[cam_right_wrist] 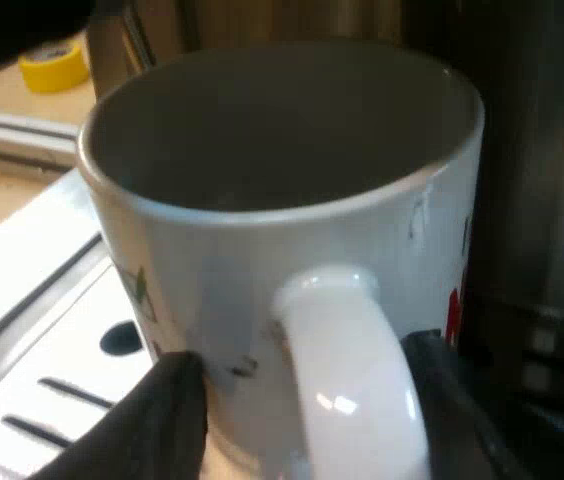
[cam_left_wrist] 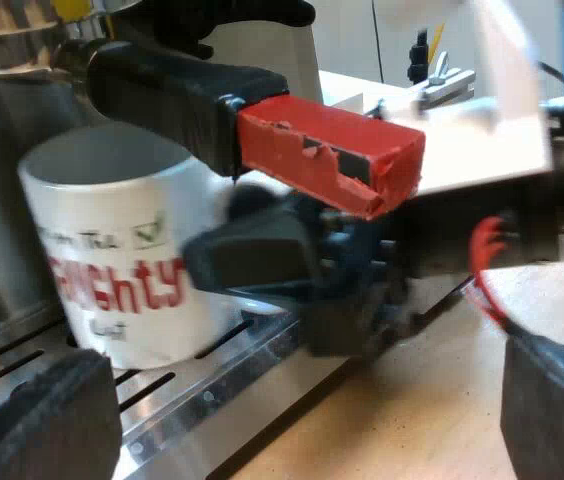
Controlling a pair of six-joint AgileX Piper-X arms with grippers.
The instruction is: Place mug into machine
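The mug [cam_left_wrist: 112,250] is seen standing on the machine's slotted drip tray [cam_left_wrist: 217,378], beneath the red-ended holder [cam_left_wrist: 327,150]. The right claw [cam_right_wrist: 302,405] is spread around the mug's handle [cam_right_wrist: 347,350]. One finger [cam_right_wrist: 167,420] is parted from it and the other seemingly touches it, so nothing is gripped. The step is best finished by a straight withdrawal along the handle, so that the mug is neither nudged nor turned. The left claw [cam_left_wrist: 297,420] is held low and released above the counter [cam_left_wrist: 432,400], facing the tray's edge.
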